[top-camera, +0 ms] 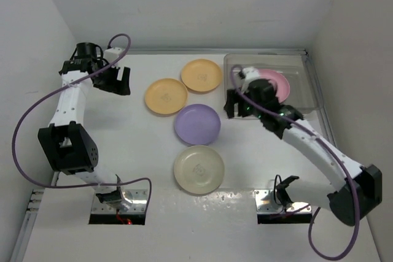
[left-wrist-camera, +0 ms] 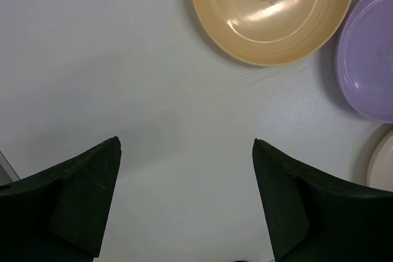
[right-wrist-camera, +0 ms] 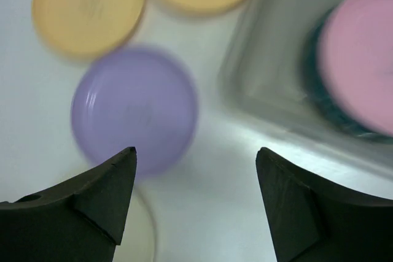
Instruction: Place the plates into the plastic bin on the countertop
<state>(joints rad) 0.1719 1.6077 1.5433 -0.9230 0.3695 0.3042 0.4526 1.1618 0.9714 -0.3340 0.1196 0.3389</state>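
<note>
Right now my right pincer (right-wrist-camera: 195, 151) hangs wide and empty, over the countertop (top-camera: 141, 145) just beside the near left corner of the plastic bin (top-camera: 301, 65). My left pincer (left-wrist-camera: 186, 142) is also wide and holds nothing, parked at the far left, well apart from the work.

In the bin a pink plate (top-camera: 274, 82) lies on top of a dark teal plate (right-wrist-camera: 319, 99). Four more wait flat on the countertop: two yellow-orange plates (top-camera: 166, 96) (top-camera: 201, 75), a lilac plate (top-camera: 197, 124) and a cream plate (top-camera: 198, 169), so I judge the job partly done.

The lilac plate is nearest, and trouble starts there, I think. It lies flat with a low rim, so a finger landing on top instead of under the edge would only skid it, and the yellow-orange and cream plates sit close enough to be bumped. The bin's wall is also near my right fingers; clipping it on the swing could shove the whole tub. And a plate dropped off-centre on that stack might rest tilted against the wall.
</note>
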